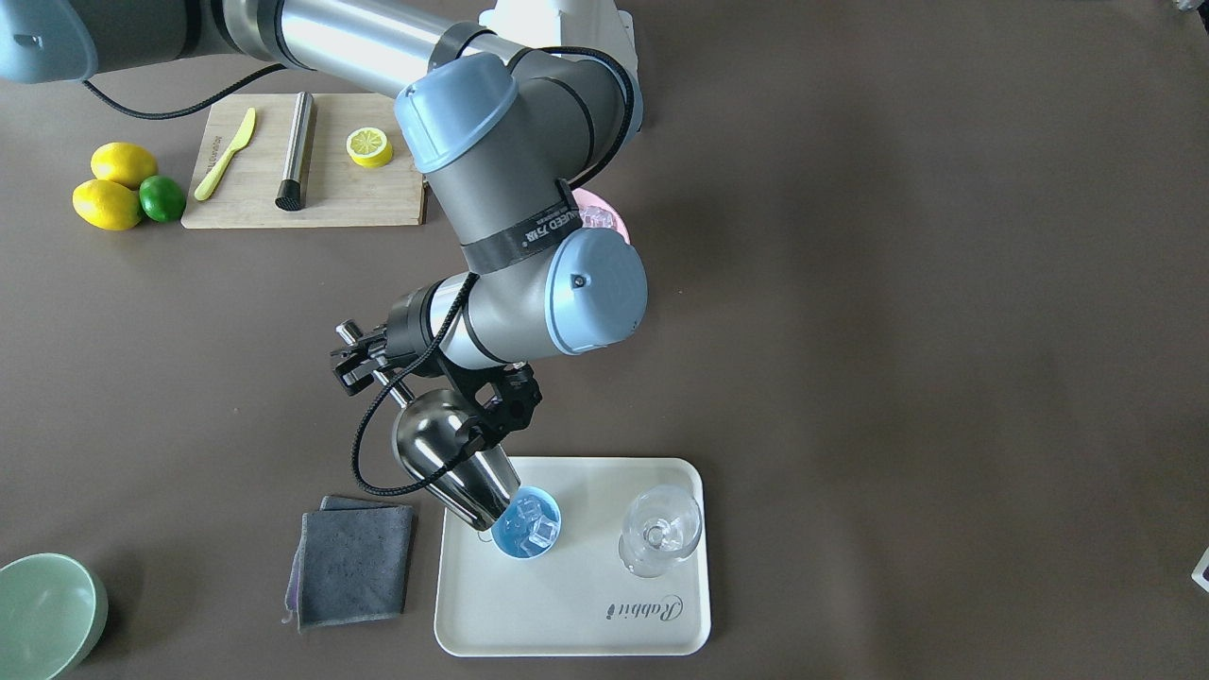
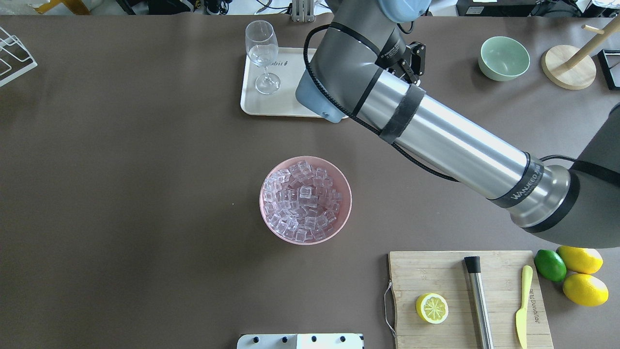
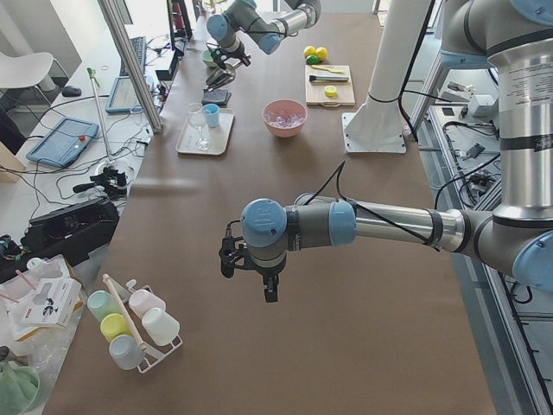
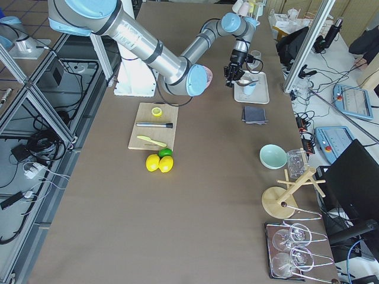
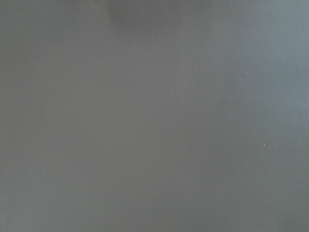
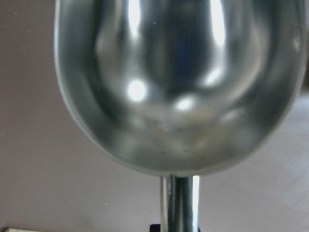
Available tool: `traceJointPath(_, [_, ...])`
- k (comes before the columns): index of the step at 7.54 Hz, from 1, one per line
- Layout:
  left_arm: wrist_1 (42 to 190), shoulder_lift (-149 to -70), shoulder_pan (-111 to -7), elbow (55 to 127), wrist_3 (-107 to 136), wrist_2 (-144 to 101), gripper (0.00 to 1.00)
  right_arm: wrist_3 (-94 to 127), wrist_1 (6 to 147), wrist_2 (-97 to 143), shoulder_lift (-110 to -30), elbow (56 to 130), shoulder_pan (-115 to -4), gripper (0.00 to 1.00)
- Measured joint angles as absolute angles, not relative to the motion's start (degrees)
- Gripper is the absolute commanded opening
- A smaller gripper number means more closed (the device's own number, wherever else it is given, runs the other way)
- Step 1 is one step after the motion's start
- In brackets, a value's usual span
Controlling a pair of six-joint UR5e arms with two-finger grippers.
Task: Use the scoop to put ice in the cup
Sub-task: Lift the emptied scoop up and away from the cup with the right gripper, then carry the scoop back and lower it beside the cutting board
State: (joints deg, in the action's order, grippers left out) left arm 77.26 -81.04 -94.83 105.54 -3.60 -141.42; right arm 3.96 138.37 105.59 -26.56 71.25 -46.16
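Several clear glossy ice cubes [image 1: 540,538] lie inside the small round light-blue cup [image 1: 510,545] in the front-facing view, at ten o'clock on the cream plastic tray [image 1: 567,604]. The shiny stainless-steel scoop [image 1: 444,463] tilts down, mouth at the cup's rim, its rod handle clamped in the right gripper [image 1: 370,364]. Overhead, more ice fills the round pink bowl [image 2: 346,206], at six o'clock from the tray. From the left end, the left gripper [image 3: 255,270] hangs above the brown table [image 3: 363,346]; whether it is spread or closed cannot be told. The right wrist camera shows the scoop's bare polished trough.
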Motion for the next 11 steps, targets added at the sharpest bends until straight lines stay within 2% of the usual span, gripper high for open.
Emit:
traceJointPath(4, [77.25,-81.04,-94.83,105.55,-3.6,-141.41,0.98,15.64,130.86,118.47,-50.17,96.46,-50.09,0.0])
traceJointPath(6, [77.25,-81.04,-94.83,105.55,-3.6,-141.42,0.98,25.79,123.01,123.95,-61.69,105.69,-50.6,0.0])
traceJointPath(8, [77.26,-81.03,-94.83,105.56,-3.6,-141.42,0.98,38.3,113.94,129.76,-68.58,108.32,-50.57,0.0])
traceJointPath(11, [77.26,-81.04,-94.76,105.63,-3.6,-141.42,0.98,50.07,104.56,135.52,-73.75,106.85,-48.36,0.0])
